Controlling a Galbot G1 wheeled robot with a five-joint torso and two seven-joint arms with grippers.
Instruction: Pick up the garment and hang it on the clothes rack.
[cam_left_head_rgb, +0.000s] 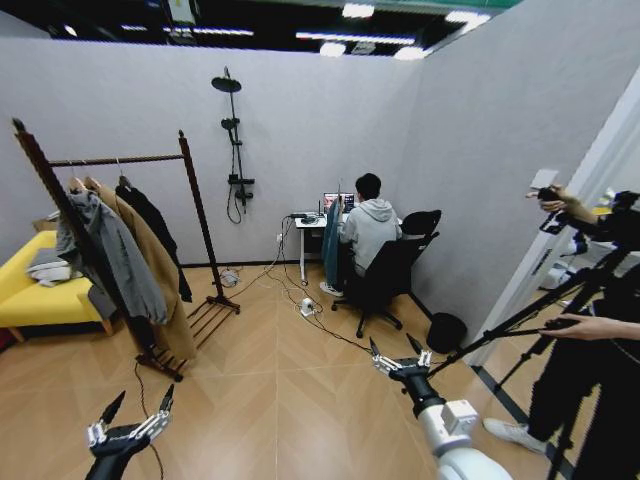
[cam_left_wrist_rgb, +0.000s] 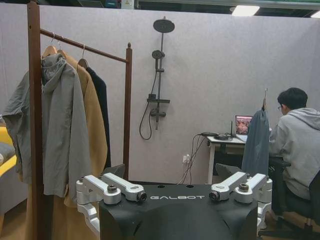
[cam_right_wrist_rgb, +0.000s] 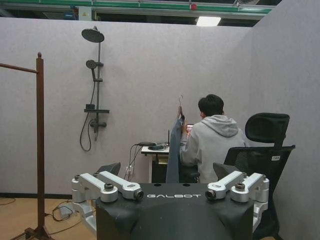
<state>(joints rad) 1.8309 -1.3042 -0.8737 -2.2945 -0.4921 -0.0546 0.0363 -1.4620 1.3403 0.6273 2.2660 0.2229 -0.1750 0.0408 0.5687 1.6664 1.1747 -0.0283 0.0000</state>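
Garment (cam_left_head_rgb: 158, 238) hangs on the rack (cam_left_head_rgb: 200, 215) bar, end nearest the shower pole (cam_left_head_rgb: 236, 140), beside the tan coat (cam_left_head_rgb: 155, 265); soft, light, best taken by its hanger hook; left gripper (cam_left_head_rgb: 132, 417) and right gripper (cam_left_head_rgb: 400, 356) both gape open, empty, well short of the rack.

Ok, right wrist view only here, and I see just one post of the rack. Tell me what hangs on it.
Observer: Three garments on hangers: a grey jacket, a tan coat, a black jacket.
Operator: Say where the black one sits.
Observer: Last in the row, next to the post nearest the shower.
Operator: Report the left end effector.
Observer: Open and empty, high over the floor, clear of the rack.
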